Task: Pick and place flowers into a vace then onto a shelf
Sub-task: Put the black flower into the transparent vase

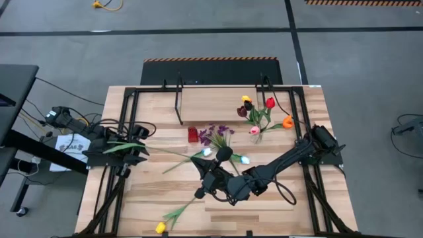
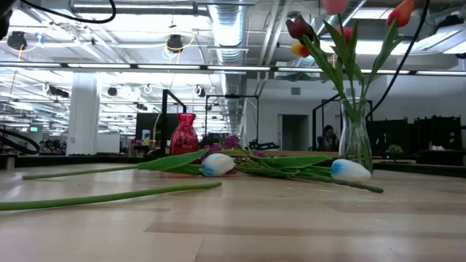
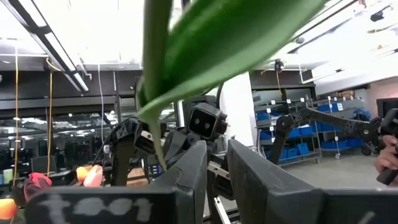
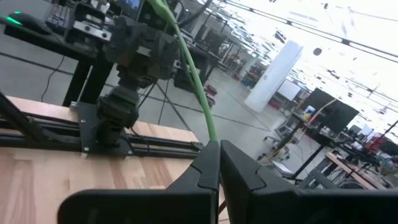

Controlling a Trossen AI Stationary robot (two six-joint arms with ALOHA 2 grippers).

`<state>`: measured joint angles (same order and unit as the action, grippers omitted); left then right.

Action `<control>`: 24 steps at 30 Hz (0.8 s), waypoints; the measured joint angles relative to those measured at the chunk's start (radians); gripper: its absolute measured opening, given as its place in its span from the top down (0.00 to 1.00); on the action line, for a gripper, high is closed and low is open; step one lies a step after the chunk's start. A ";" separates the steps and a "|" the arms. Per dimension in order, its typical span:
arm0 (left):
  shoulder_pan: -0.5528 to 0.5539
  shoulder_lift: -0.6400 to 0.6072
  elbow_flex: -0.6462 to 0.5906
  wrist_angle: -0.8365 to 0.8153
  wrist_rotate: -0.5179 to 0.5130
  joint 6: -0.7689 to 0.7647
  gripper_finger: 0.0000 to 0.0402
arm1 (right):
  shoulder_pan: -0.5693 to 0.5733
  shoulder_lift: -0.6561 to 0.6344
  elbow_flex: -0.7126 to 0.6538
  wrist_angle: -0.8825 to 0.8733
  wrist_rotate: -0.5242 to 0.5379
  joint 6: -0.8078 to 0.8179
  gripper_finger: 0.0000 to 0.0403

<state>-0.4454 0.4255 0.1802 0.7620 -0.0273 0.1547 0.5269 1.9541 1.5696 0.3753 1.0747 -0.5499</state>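
A green flower stem [image 1: 168,153] with a long leaf [image 1: 122,147] hangs in the air between my two grippers; its blossom does not show. My left gripper [image 1: 142,149], at the table's left, is not yet shut on it. My right gripper [image 1: 202,160], near the middle, is shut on the same stem farther along. The clear glass vase [image 1: 259,135] stands on the table at the far right with several tulips [image 2: 342,29] in it. The shelf [image 1: 218,106] stands at the far middle on black legs. My left gripper does not yet hold the stem [image 3: 160,155], which runs down to its fingers [image 3: 186,177] and vanishes behind one of them, so any contact is hidden. The leaf [image 3: 224,43] sweeps back over the wrist, clear of the table. My right gripper pinches the thin stem [image 4: 211,135] between its two fingers [image 4: 202,171], right at their free ends. The fingers come level from the table's right side. From them the stem curves up toward my left gripper, lifted clear.
Two white-blue tulips [image 2: 217,164] [image 2: 349,169] and a purple sprig [image 1: 215,134] lie mid-table beside a red vase [image 2: 183,135]. A yellow tulip [image 1: 160,227] lies near the front edge, its stem [image 2: 109,196] flat on the wood. A person [image 2: 328,137] sits beyond the table.
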 joint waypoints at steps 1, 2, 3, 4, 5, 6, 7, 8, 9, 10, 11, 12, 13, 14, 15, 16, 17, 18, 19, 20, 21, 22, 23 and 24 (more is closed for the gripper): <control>0.000 0.000 0.000 0.000 -0.008 0.002 0.86 | 0.002 0.000 0.000 -0.001 0.000 0.000 1.00; 0.000 0.000 0.000 0.000 -0.013 0.008 0.86 | 0.003 0.000 0.000 -0.002 0.000 0.000 1.00; 0.000 0.000 0.000 0.000 -0.016 0.012 0.86 | 0.004 0.000 0.000 -0.002 0.000 0.000 1.00; 0.000 0.000 0.000 0.000 -0.022 0.016 0.86 | 0.007 0.000 0.000 -0.001 0.000 0.000 1.00; 0.000 0.000 0.000 0.000 -0.025 0.018 0.86 | 0.009 0.000 0.000 -0.001 0.000 0.000 1.00; 0.000 0.000 0.000 0.002 -0.031 0.019 0.86 | 0.010 0.000 0.000 -0.001 -0.001 0.000 1.00; 0.000 0.000 0.000 0.005 -0.033 0.019 0.86 | 0.010 0.000 0.000 -0.001 -0.001 0.000 1.00; 0.000 0.000 0.000 0.010 -0.035 0.019 0.86 | 0.010 0.000 0.000 -0.001 -0.001 0.000 1.00; 0.000 0.000 0.000 0.014 -0.035 0.019 0.86 | 0.012 0.000 0.000 -0.001 0.000 0.000 1.00; 0.000 0.000 0.000 0.018 -0.035 0.019 0.86 | 0.014 0.000 0.000 -0.001 0.000 0.001 1.00; 0.000 0.000 0.000 0.019 -0.038 0.019 0.86 | 0.015 0.000 0.000 -0.001 0.000 0.001 1.00; 0.000 0.000 0.000 0.019 -0.038 0.019 0.86 | 0.015 0.000 0.000 -0.001 -0.001 0.001 1.00; 0.000 0.000 0.000 0.019 -0.042 0.021 0.86 | 0.014 0.000 0.000 -0.001 -0.001 0.001 1.00; 0.000 0.000 0.000 0.019 -0.043 0.024 0.86 | 0.014 0.000 0.000 -0.001 -0.001 0.001 1.00; 0.000 0.000 0.000 0.019 -0.049 0.025 0.86 | 0.014 0.000 0.000 -0.001 -0.001 0.001 1.00; 0.000 0.000 0.000 0.018 -0.057 0.025 0.86 | 0.015 0.000 0.000 -0.002 -0.001 0.001 1.00; 0.000 0.000 0.000 0.018 -0.067 0.026 0.86 | 0.015 0.000 0.000 -0.002 -0.001 0.001 1.00; 0.000 0.000 0.000 0.018 -0.079 0.028 0.86 | 0.015 0.000 0.000 -0.002 -0.001 0.001 1.00; 0.000 0.000 0.000 0.017 -0.090 0.031 0.86 | 0.015 0.000 0.000 -0.002 -0.001 0.001 1.00; 0.000 0.000 0.000 0.017 -0.097 0.034 0.86 | 0.015 0.000 0.000 -0.002 -0.001 0.001 1.00; 0.000 0.000 0.000 0.017 -0.102 0.034 0.86 | 0.015 0.000 0.000 -0.002 -0.001 0.001 1.00; 0.000 0.000 0.000 0.016 -0.108 0.034 0.86 | 0.015 0.000 0.000 -0.002 -0.001 0.001 1.00; 0.000 0.000 0.000 0.015 -0.113 0.034 0.86 | 0.015 0.000 0.000 -0.002 -0.001 0.001 1.00; 0.000 0.000 0.000 0.015 -0.117 0.034 0.86 | 0.015 0.000 0.000 -0.003 -0.002 0.002 1.00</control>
<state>-0.4458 0.4255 0.1802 0.7773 -0.1446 0.1888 0.5415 1.9545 1.5696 0.3724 1.0729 -0.5484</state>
